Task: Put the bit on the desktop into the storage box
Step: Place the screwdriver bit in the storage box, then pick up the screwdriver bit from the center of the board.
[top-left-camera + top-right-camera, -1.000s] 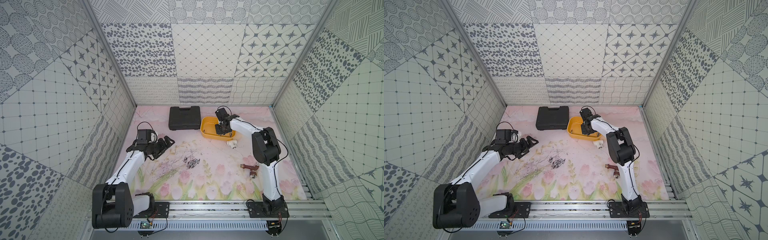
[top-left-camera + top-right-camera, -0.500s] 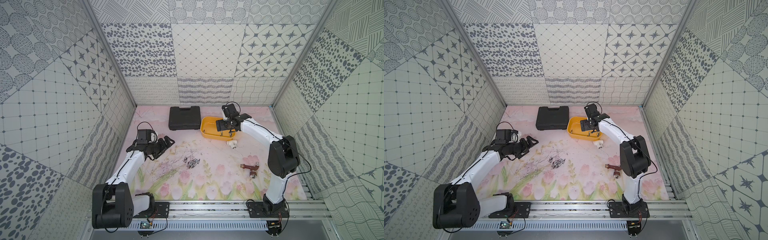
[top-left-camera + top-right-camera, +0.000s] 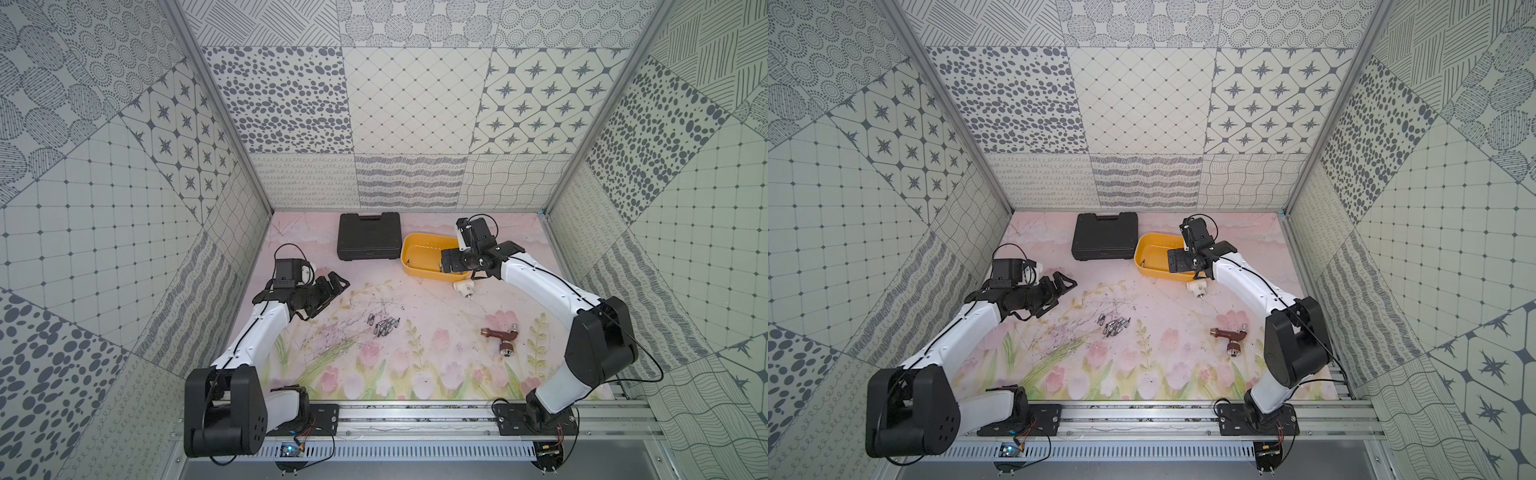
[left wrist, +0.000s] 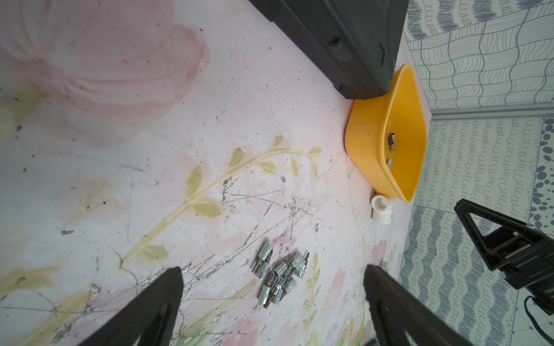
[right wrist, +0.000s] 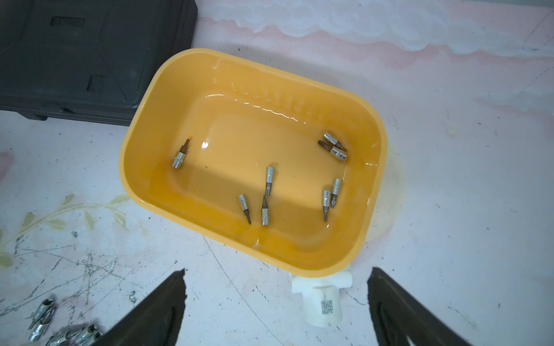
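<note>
Yellow plastic, shallow and round-cornered, the lidless storage box (image 5: pixel 239 134) sits near the back of the pink floral tabletop (image 3: pixel 436 353), just beside a black ribbed plastic tool case (image 3: pixel 369 236).

My right arm (image 3: pixel 540 286) rises from its base to a high bent elbow near the table's side. Its white forearm slopes down toward the box. The right gripper (image 5: pixel 277 271) hovers over the end of the box nearest that arm, jaws spread wide with nothing between them.

Several small silver screwdriver bits (image 5: pixel 269 179) lie scattered on the box floor. A heap of loose bits (image 3: pixel 384 326) lies mid-table, well apart from the box.

My left arm (image 3: pixel 257 332) stretches low over the table. The left gripper (image 4: pixel 272 268) is likewise spread wide and empty, pointing toward that heap.

A white plastic pipe fitting (image 5: pixel 322 302) lies against the box's outer wall. A brown metal tap (image 3: pixel 500 338) lies near the right arm.

Compared with a second ago, the right gripper has lifted out of the box and drawn back to its end. The elbow has swung outward, toward the right side wall. The left arm has not moved.
</note>
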Available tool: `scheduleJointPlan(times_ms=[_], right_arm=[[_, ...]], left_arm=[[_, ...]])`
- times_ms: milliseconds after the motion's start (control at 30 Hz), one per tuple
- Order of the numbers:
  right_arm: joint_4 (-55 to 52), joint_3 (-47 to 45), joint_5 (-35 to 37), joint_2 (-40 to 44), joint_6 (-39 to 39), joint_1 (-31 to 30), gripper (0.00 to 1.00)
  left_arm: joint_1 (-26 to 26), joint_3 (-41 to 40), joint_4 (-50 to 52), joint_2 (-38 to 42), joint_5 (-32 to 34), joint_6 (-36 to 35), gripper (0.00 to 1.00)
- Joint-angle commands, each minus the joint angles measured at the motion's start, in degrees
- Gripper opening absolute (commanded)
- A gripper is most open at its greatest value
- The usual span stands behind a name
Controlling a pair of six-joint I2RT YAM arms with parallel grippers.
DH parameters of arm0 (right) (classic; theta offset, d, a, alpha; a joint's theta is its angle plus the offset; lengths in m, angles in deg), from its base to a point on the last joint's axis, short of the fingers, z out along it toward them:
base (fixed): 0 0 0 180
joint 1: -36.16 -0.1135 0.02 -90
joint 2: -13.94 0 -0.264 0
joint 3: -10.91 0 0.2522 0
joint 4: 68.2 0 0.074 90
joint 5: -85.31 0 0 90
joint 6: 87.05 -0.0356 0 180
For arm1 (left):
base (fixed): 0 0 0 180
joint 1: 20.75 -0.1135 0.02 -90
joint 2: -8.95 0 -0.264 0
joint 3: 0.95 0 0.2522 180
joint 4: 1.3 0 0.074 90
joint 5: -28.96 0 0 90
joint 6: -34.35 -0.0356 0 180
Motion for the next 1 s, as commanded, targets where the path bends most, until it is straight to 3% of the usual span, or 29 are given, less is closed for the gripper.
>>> scheduleJointPlan(times_ms=[0, 300, 567, 733, 967], right_arm=[[0.6, -2.3, 0.7, 3.2, -2.5, -2.4, 0.97], [-0.8, -8.8, 2.3, 4.6, -6.9, -14.1, 0.94], [-1.7, -7.2, 2.6, -1.5, -11.7, -24.7, 0.9], [-1.9, -4.1, 2.4, -7.0, -12.4, -28.3, 0.88], [-1.9, -0.8, 2.3, -11.5, -11.8, -28.9, 0.81]], left_arm=[[-0.2, -0.4, -0.7, 0.1, -1.6, -0.9, 0.99], [-0.2, -0.3, -1.2, -0.2, -2.1, -0.9, 0.99], [-0.2, -0.2, -1.5, -0.9, -2.5, -0.7, 0.99], [-0.2, -0.2, -1.7, -1.0, -2.5, -0.7, 0.99], [-0.2, -0.1, -1.8, -1.3, -2.6, -0.6, 0.99]])
